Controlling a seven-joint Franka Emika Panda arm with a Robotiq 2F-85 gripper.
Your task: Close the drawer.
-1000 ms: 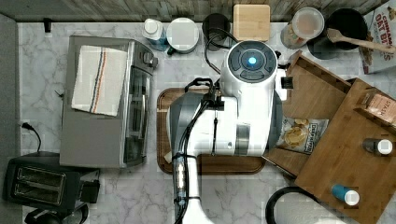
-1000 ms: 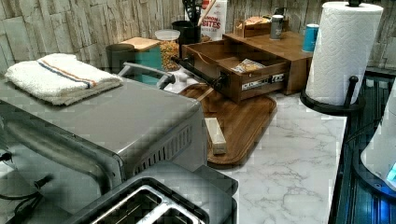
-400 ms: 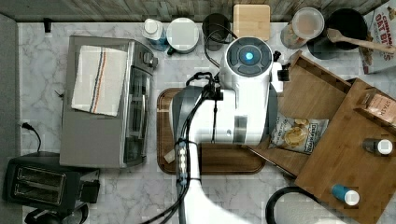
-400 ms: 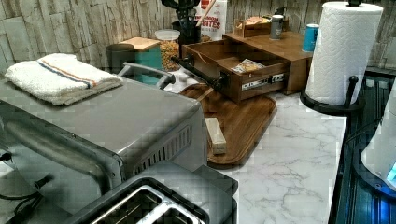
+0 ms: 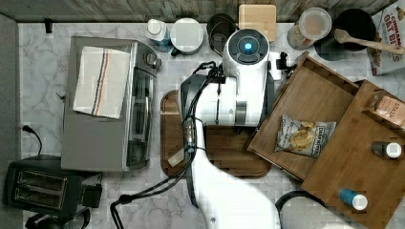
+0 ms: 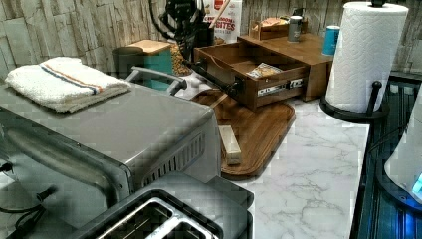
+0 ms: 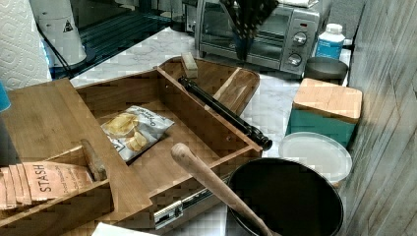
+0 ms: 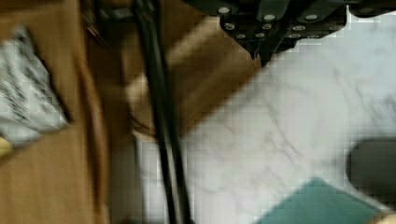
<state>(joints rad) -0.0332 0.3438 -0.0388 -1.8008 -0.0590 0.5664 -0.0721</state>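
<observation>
The jaws are nearly shut, and they hold nothing. In the left view they hang as a dark shape over the far end of the black bar handle, close to the back wall. In the wrist view that handle runs just beside them, over marble.

The arm lies across the front edge of the drawer, which stands pulled well out of its wooden cabinet, slide rails bared along the side in the right view. The drawer's front overhangs the darker tray on the tabletop.

My reading is that the step in hand is lining up at the drawer front; nothing suggests the push has begun. The next move calls for firm contact on the handle or the front board, then a straight shove along the rails toward the cabinet (which sits skewed to the tabletop's edges, so the push must follow that angle). A push off to one end of the bar could rack the drawer on its slides.

A chip bag lies flat on the drawer bottom, low enough to ride in; its print is too small to read. A tea box on the cabinet top reads "STASH". The cereal box by the wall shows "OAT" in the top view and "BITES" in the left view.
</observation>
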